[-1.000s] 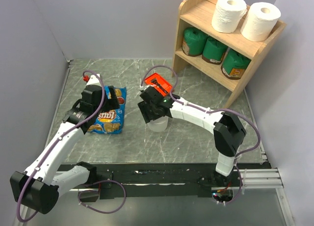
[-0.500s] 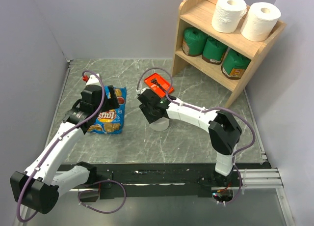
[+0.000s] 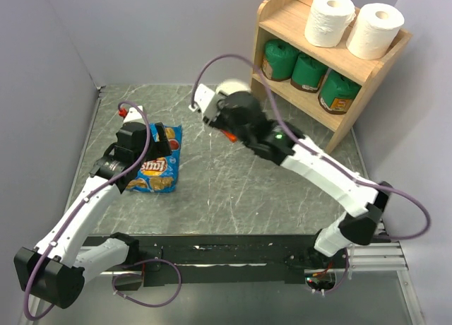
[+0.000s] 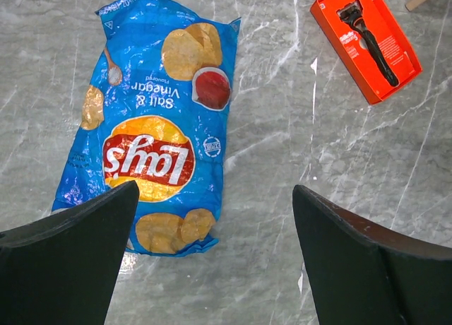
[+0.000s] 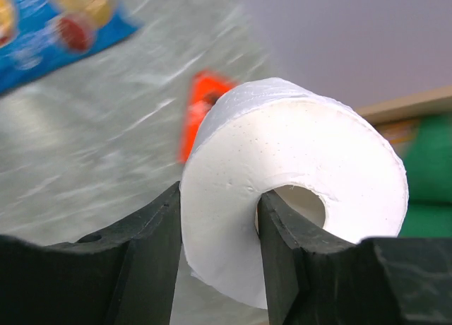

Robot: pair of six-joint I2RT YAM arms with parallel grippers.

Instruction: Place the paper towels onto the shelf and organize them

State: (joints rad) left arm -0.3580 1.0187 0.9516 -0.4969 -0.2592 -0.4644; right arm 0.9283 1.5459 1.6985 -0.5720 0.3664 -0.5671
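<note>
Your right arm has swung up off the middle of the bench [image 3: 212, 198] since a second ago, and the roll [image 3: 232, 92] that stood under it has gone up with it. That roll now hangs in the air toward 12 o'clock of the bench, with the shelf [image 3: 296, 22] at about 2 o'clock from it and still apart from it.

In the right wrist view the right pincer [image 5: 219, 198] is clamped on the roll's wall: one finger presses the outside and the other sits inside the hollow tube. The open end of the tube faces that camera. Behind the roll you can see blurred green and a wooden edge at 3 o'clock.

Two rolls [image 3: 329, 19] stand upright side by side on the shelf's top tier, touching or nearly so. Three green canisters [image 3: 309, 69] fill the lower tier in a row.

Your left arm has not shifted. The left pincer [image 4: 213, 191] is spread wide with nothing between its fingers, hovering over the blue chip bag [image 4: 152, 120], which lies flat at 9 o'clock of the bench. The orange box [image 4: 366, 41] with a black razor lies at 1 o'clock in the left wrist view, well apart from the bag. From above, only a sliver of the box shows beneath the right arm.
</note>
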